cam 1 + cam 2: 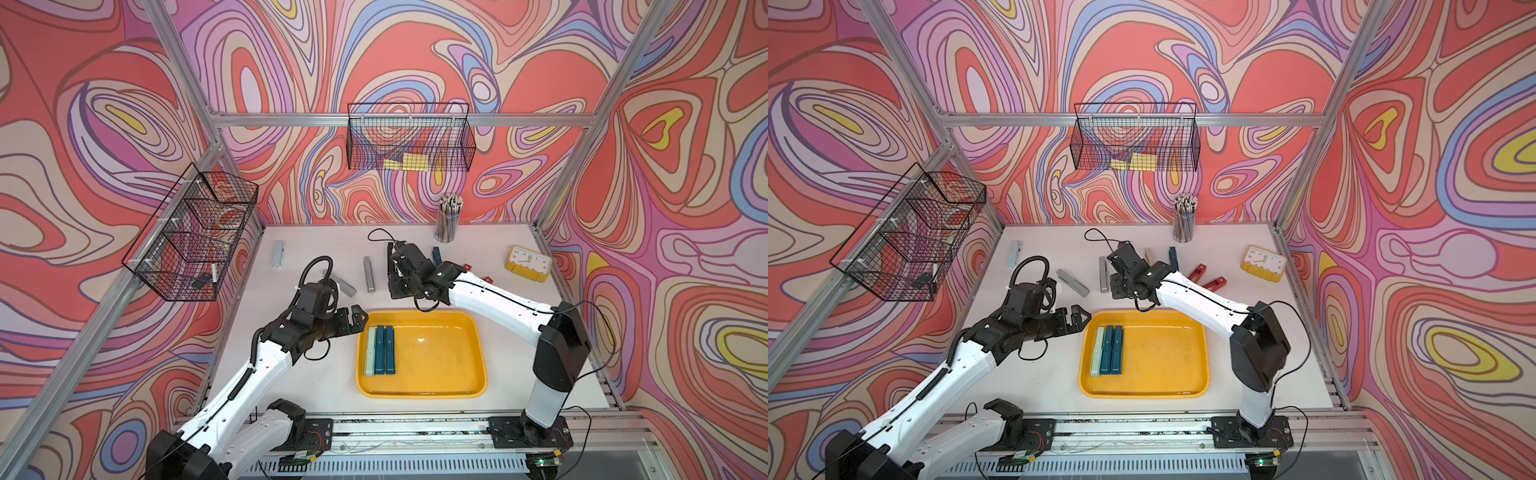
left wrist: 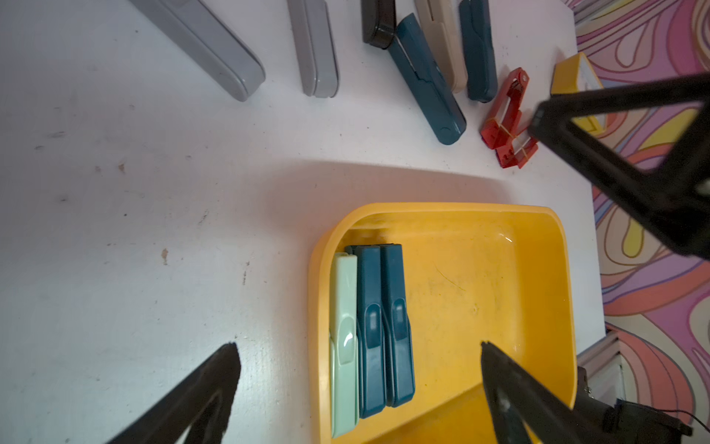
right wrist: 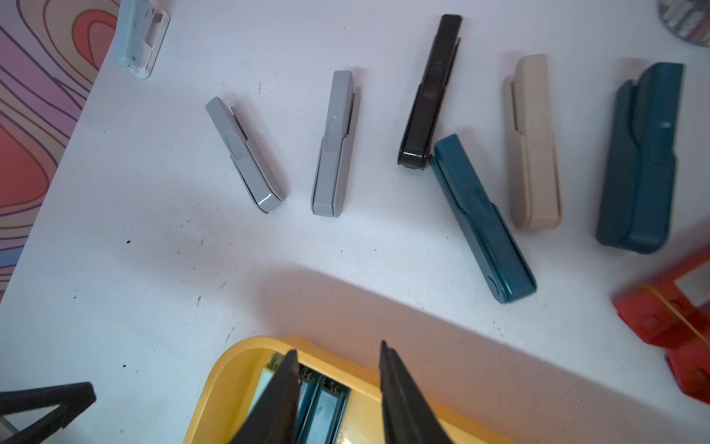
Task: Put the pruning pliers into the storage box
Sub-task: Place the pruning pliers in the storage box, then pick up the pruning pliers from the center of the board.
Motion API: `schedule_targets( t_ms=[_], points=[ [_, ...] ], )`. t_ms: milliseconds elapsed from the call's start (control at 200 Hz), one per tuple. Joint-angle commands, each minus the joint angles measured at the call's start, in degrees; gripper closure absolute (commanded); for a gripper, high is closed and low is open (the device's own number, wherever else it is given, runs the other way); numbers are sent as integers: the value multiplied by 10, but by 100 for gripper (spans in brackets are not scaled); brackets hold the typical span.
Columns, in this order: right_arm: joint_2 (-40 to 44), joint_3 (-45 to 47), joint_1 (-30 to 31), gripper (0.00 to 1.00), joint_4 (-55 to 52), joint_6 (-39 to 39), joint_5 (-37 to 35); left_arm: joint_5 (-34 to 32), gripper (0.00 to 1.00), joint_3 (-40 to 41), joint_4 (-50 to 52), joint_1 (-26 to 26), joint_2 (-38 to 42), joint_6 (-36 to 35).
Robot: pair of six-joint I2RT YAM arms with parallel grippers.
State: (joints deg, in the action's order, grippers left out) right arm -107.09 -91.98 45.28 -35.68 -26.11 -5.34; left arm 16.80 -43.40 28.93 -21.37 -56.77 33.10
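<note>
The yellow storage box [image 1: 457, 357] lies at the table's front centre. Against its left wall lie a pale green pruning pliers [image 1: 370, 353] and two teal ones [image 1: 385, 350] side by side. My left gripper [image 1: 360, 319] hangs open just outside the box's far left corner, empty. My right gripper [image 3: 338, 348] hovers above the box's far rim, its jaws apart with nothing between them. Loose pliers lie behind the box: two grey [image 3: 246, 153], black [image 3: 430, 92], two teal [image 3: 484, 219], beige [image 3: 534, 142], red [image 1: 1196, 272], and a pale one [image 1: 277, 255] far left.
A yellow clock [image 1: 528, 262] stands at the back right and a cup of pencils [image 1: 448, 220] at the back centre. Black wire baskets hang on the back wall [image 1: 409, 137] and the left wall [image 1: 191, 237].
</note>
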Motion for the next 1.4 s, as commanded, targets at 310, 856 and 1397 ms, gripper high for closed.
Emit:
schedule_targets(
  t_ms=[310, 856, 1397],
  points=[
    [-210, -206, -46, 37, 0, 45, 111, 267, 1, 32, -244, 173, -55, 96],
    [-340, -328, -51, 31, -27, 35, 116, 257, 1, 59, -269, 193, -105, 108],
    [-125, -79, -165, 18, -4, 154, 173, 266, 1, 94, -317, 196, -129, 129]
  ],
)
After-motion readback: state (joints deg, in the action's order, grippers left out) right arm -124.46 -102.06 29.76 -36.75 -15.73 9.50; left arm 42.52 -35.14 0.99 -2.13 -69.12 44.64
